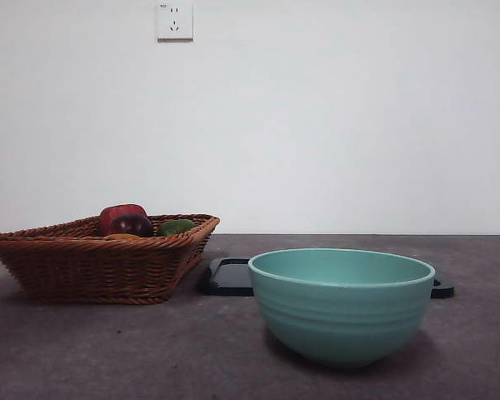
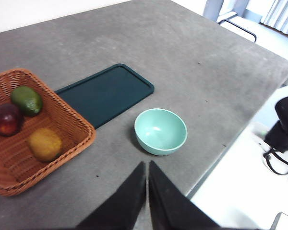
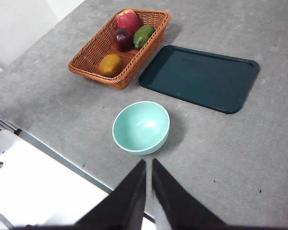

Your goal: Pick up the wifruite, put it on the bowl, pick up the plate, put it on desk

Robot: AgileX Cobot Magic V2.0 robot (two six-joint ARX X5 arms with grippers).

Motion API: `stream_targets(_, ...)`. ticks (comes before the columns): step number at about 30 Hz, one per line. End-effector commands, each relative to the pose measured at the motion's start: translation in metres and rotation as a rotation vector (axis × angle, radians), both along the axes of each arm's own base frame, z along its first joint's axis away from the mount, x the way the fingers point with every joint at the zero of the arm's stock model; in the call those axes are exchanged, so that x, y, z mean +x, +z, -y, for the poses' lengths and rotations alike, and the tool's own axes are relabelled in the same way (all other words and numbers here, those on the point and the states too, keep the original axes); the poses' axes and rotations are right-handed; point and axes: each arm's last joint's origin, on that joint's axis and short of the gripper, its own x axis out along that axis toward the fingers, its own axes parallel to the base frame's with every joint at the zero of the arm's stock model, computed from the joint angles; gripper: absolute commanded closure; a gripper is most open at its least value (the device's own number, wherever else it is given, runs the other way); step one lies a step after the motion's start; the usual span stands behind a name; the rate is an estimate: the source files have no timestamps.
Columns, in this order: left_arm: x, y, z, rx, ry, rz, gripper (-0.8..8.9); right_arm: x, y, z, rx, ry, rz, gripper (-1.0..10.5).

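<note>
First step not yet begun: wifruite (image 3: 110, 64) lying in wicker basket (image 3: 89, 57), bowl (image 3: 141, 127) empty near desk (image 3: 240, 153) edge, left gripper (image 2: 147, 167) and right gripper (image 3: 148, 165) pinched closed, holding nothing, needing descent and opening.

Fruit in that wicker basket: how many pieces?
4, all in the basket: red apple, dark plum, green fruit, and orange wifruite at the other end. None seems hidden.

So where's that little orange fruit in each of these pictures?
Front view: orange fruit barely peeks over the basket rim, below the dark red fruit.
Left wrist view: fruit in the basket.
Right wrist view: fruit in the basket.
Shared landmark: the bowl.
</note>
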Motion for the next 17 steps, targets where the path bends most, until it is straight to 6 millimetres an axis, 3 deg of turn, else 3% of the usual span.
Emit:
stream_targets(1,0.003,0.000,0.001,0.006,0.040,0.009,8.07,-0.003,0.000,0.002,-0.019,0.010,-0.011,9.3)
stream_targets(6,0.020,-0.023,0.004,0.043,0.195,-0.061,8.07,-0.003,0.000,0.002,-0.019,0.010,-0.011,9.3)
stream_targets(10,0.040,-0.058,0.004,0.084,0.312,-0.152,8.07,-0.003,0.000,0.002,-0.019,0.010,-0.011,9.3)
stream_targets(13,0.055,-0.084,0.002,0.083,0.375,-0.110,8.07,-0.003,0.000,0.002,-0.019,0.010,-0.011,9.3)
stream_targets(17,0.076,-0.119,0.001,-0.001,0.438,0.086,8.07,-0.003,0.000,0.002,-0.019,0.010,-0.011,9.3)
